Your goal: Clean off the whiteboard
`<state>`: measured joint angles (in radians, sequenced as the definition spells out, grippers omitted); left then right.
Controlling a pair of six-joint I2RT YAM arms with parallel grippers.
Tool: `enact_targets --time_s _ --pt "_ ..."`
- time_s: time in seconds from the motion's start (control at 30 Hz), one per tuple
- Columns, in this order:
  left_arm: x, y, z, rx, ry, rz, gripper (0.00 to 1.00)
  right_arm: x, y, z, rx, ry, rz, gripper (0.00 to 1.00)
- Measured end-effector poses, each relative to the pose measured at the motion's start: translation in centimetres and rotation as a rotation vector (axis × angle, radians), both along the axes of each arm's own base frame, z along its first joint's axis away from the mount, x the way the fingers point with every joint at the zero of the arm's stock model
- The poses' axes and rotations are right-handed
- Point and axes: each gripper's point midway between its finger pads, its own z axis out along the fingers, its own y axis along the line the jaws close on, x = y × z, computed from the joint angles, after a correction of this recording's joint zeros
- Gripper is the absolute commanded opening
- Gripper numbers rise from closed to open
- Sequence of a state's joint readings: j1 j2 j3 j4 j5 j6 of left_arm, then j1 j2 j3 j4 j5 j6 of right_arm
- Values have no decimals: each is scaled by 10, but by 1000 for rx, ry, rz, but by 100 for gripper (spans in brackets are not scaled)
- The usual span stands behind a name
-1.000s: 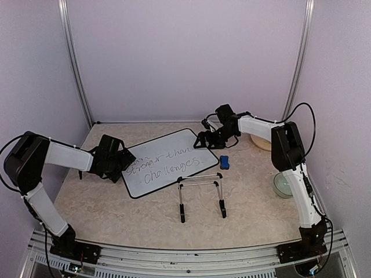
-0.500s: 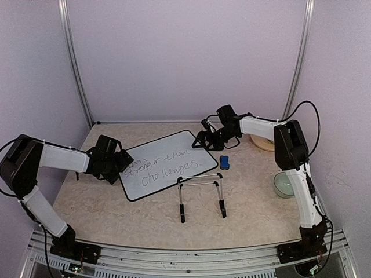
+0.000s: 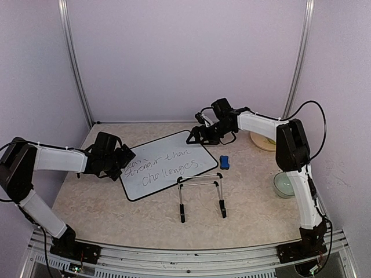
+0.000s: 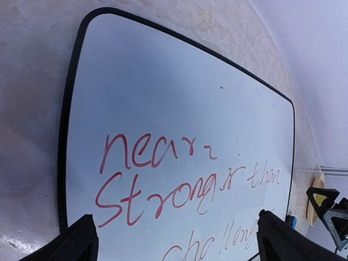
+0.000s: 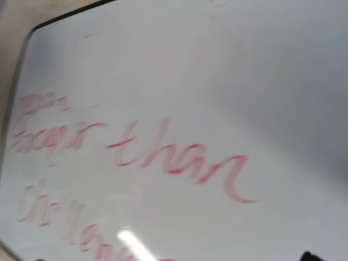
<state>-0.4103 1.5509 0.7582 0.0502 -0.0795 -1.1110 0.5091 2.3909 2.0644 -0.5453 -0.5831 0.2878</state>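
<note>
Red handwriting point(image 4: 163, 179) unwiped across whiteboard point(image 3: 169, 162) | flat on tabletop point(image 3: 116, 202) between arms | left gripper point(image 3: 127, 156) spread, empty, at left edge | right gripper point(image 3: 192, 138) spread, empty, over far corner | blue eraser point(image 3: 225, 161) unheld just beside board | erasing not yet begun

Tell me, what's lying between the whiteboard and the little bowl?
A blue eraser, right beside the whiteboard; the rest is bare table. The top view shows it.

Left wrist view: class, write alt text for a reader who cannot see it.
A whiteboard with red writing, including "Stronger than", lies flat on a beige table. The left gripper, open and empty, shows as two black fingertips at the bottom corners.
</note>
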Motion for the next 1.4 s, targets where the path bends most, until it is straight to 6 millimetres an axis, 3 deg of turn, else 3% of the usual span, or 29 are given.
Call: enact_targets --time_s 0.2,0.3,0.53,0.93,1.1,1.27,1.4 --pt "-10 9 -15 32 69 31 99 24 -8 9 -79 -86 -57 100" --pt "-14 13 -23 50 101 48 99 28 -12 -1 -109 -90 -70 100" --pt "-15 19 -39 85 137 72 99 22 -19 -49 -173 -14 -57 100" --pt "-6 12 -39 106 111 67 99 17 -14 -51 -140 -11 -24 100" --pt "-5 11 -39 105 110 67 99 24 -35 -50 -176 -21 -108 100" --pt "-5 12 -39 102 110 70 99 41 -69 -50 -186 -20 -214 100" --pt "-4 12 -39 100 110 70 99 54 -80 -46 -169 -12 -235 100"
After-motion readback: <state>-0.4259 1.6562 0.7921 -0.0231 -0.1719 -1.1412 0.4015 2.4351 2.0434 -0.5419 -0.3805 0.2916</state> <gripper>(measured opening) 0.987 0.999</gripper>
